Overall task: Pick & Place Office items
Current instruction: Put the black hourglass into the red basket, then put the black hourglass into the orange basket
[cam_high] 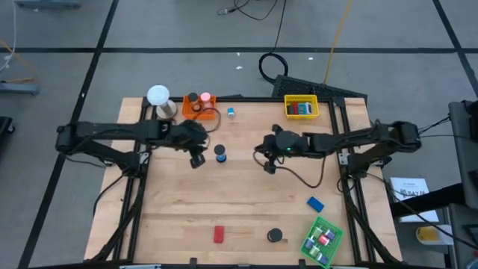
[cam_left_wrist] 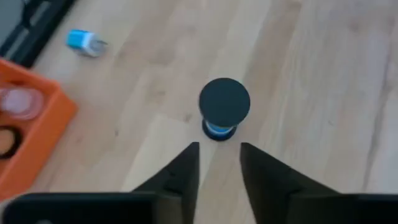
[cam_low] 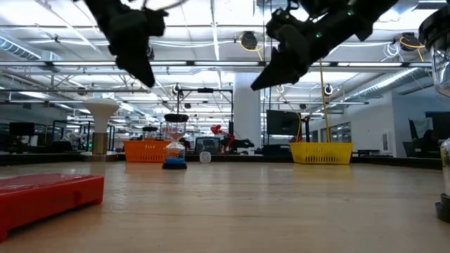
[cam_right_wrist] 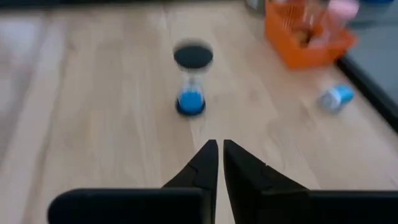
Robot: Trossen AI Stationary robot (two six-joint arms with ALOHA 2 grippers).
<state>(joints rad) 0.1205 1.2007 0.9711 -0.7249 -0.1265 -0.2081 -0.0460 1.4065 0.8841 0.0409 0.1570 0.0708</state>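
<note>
A small hourglass point(cam_high: 220, 154) with a black top and blue sand stands upright on its base mid-table, between my two grippers. My left gripper point(cam_left_wrist: 219, 146) hovers just left of it, open, nothing between its fingers; the hourglass point(cam_left_wrist: 224, 106) sits ahead of its tips. To the right, my right gripper point(cam_right_wrist: 220, 143) is raised, shut and empty, pointing toward the hourglass point(cam_right_wrist: 191, 81). A small blue-and-white piece point(cam_high: 231, 113) lies near the orange tray point(cam_high: 198, 106). A red block point(cam_high: 219, 235), another black-topped hourglass point(cam_high: 275, 236) and a blue block point(cam_high: 315, 203) lie near the front.
A white lamp-like thing on a round base point(cam_high: 158, 96) stands at the back left beside the orange tray. A yellow tray point(cam_high: 301, 107) sits at the back right and a green tray point(cam_high: 323, 240) with small pieces at the near right. A cable hangs below the right arm.
</note>
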